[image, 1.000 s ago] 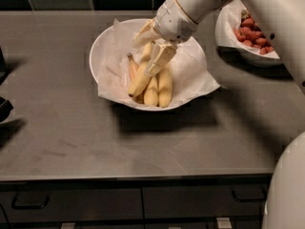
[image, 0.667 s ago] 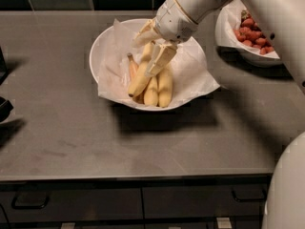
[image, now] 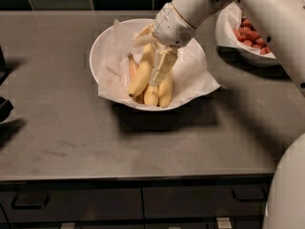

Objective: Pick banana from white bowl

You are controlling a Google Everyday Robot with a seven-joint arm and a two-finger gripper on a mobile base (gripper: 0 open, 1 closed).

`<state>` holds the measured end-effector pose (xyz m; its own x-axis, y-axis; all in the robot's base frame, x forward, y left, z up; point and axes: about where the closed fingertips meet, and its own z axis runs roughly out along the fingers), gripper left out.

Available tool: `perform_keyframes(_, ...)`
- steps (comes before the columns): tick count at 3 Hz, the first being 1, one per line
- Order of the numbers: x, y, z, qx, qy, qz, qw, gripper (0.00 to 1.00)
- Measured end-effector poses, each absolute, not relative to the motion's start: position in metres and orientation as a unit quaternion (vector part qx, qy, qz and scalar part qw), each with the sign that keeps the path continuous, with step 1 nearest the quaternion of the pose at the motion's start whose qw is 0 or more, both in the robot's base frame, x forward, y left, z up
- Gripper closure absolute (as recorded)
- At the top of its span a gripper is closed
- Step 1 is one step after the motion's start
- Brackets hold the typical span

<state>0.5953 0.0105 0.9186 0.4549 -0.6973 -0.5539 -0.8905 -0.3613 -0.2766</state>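
The white bowl (image: 102,44), lined with crinkled white paper, sits at the back middle of the grey counter. Several bananas lie in it. The long curved pale-yellow banana (image: 140,78) leans from the bowl's front up toward the wrist. My gripper (image: 147,61) reaches down into the bowl from the upper right and is part open around this banana near its upper half; one finger (image: 162,68) lies along its right side. A short orange-tinged banana (image: 132,66) lies to the left. Two more bananas (image: 166,90) lie to the right, partly under the finger.
A second paper-lined bowl of red strawberries (image: 248,37) stands at the back right, under my arm. A dark object (image: 5,106) is at the left edge. The counter's front edge (image: 143,175) runs above drawers. My white base (image: 286,190) fills the lower right corner.
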Motion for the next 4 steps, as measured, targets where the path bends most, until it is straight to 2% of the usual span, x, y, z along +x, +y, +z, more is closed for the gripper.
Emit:
perform_keyframes(2,0.592,0.012,0.911,-0.817,0.489,0.159,0.261,0.22)
perform_keyframes(4,0.593,0.023,0.900,-0.828,0.479,0.156,0.245,0.22)
